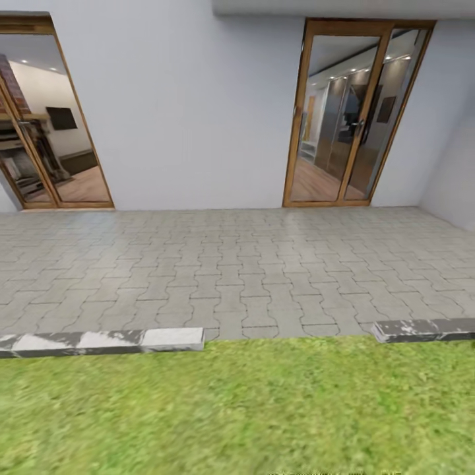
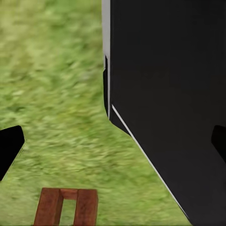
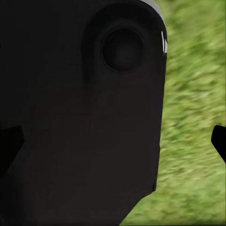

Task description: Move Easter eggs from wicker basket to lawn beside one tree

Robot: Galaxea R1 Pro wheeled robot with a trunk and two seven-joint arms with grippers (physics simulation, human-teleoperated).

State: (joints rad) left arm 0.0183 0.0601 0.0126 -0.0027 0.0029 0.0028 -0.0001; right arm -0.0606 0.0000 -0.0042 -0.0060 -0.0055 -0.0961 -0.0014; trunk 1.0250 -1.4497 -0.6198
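The lawn (image 1: 237, 409) fills the lower part of the head view as mottled green grass. The Easter eggs, the wicker basket and the tree are out of view. My left gripper (image 2: 113, 143) is open over grass, its dark fingertips (image 2: 9, 146) far apart with nothing held between them; a black part of my own body stands behind the gap. My right gripper (image 3: 113, 141) is open too, its fingertips (image 3: 219, 141) wide apart, with my black body close in front and grass beside it.
Ahead, a grey paved patio (image 1: 237, 270) runs to a white house wall with two wood-framed glass doors (image 1: 353, 112). Pale stone kerbs (image 1: 105, 340) (image 1: 422, 329) edge the grass, with a gap between them. A brown wooden frame piece (image 2: 66, 206) lies on the grass.
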